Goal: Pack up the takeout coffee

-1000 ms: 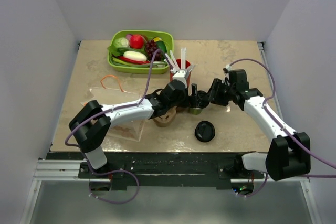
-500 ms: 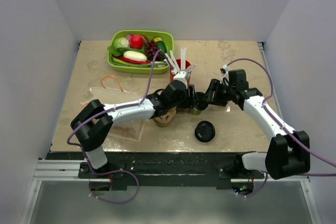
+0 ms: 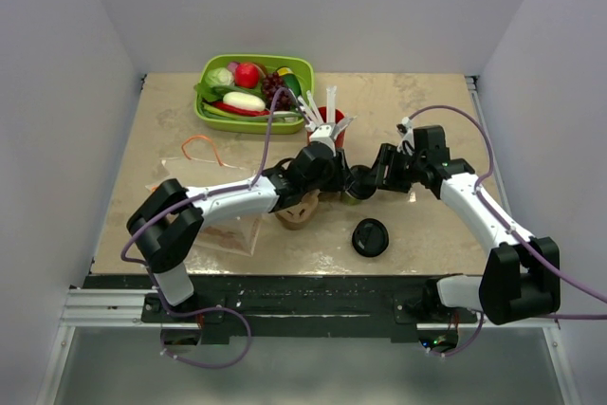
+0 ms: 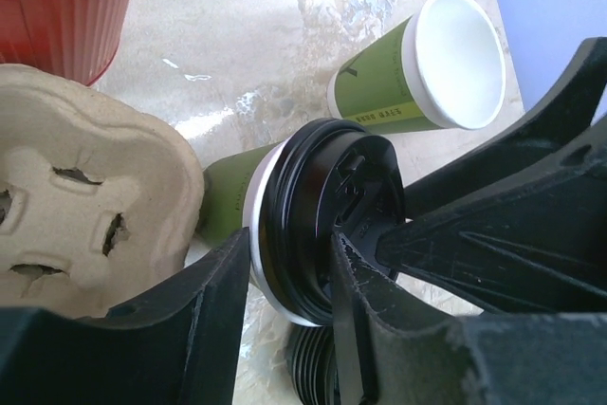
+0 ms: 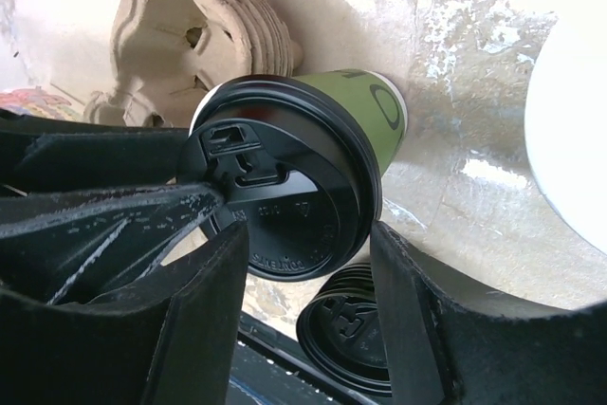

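I stand before a small booth. Its back wall and the two side walls are plain, pale and bare, washed in soft, even light with faint shadows. A beige, marbled table fills the space between them. A black rail runs along its near edge, with a silver metal bar under it and a dull grey-green surface lower still.
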`<control>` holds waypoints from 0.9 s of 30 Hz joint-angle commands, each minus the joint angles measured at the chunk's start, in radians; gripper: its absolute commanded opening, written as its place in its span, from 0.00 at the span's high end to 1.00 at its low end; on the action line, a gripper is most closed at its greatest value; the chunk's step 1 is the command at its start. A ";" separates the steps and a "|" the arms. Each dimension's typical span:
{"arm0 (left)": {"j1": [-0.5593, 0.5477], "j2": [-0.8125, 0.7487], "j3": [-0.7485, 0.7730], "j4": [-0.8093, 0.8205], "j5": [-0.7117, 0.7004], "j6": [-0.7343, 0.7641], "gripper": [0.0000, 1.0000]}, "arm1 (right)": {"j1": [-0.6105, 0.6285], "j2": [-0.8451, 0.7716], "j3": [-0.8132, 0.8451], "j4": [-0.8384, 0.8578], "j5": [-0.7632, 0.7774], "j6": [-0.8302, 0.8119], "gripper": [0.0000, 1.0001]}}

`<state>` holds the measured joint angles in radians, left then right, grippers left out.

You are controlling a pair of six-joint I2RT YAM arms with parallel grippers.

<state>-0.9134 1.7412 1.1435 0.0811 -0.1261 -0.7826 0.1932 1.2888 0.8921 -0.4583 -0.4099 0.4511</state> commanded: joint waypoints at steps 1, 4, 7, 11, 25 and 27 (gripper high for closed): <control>0.014 -0.008 0.007 0.026 0.023 -0.020 0.63 | 0.000 0.004 0.048 0.006 -0.036 -0.015 0.42; 0.022 -0.011 -0.005 0.034 0.045 -0.027 0.54 | 0.000 0.004 0.048 0.020 -0.047 -0.006 0.43; 0.041 -0.014 -0.028 0.072 0.110 -0.046 0.46 | 0.000 0.003 0.054 0.029 -0.089 -0.005 0.43; 0.065 -0.023 -0.068 0.146 0.198 -0.078 0.41 | 0.000 0.001 0.065 0.021 -0.112 -0.002 0.42; 0.070 -0.008 -0.057 0.163 0.229 -0.066 0.43 | 0.003 0.037 0.074 0.021 -0.116 0.004 0.40; 0.070 -0.003 -0.054 0.161 0.236 -0.066 0.46 | 0.002 0.037 0.073 0.038 -0.128 0.009 0.40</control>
<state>-0.8406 1.7412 1.0801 0.1715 0.0582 -0.8379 0.1932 1.3174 0.9321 -0.4618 -0.4831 0.4522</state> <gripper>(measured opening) 0.569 0.594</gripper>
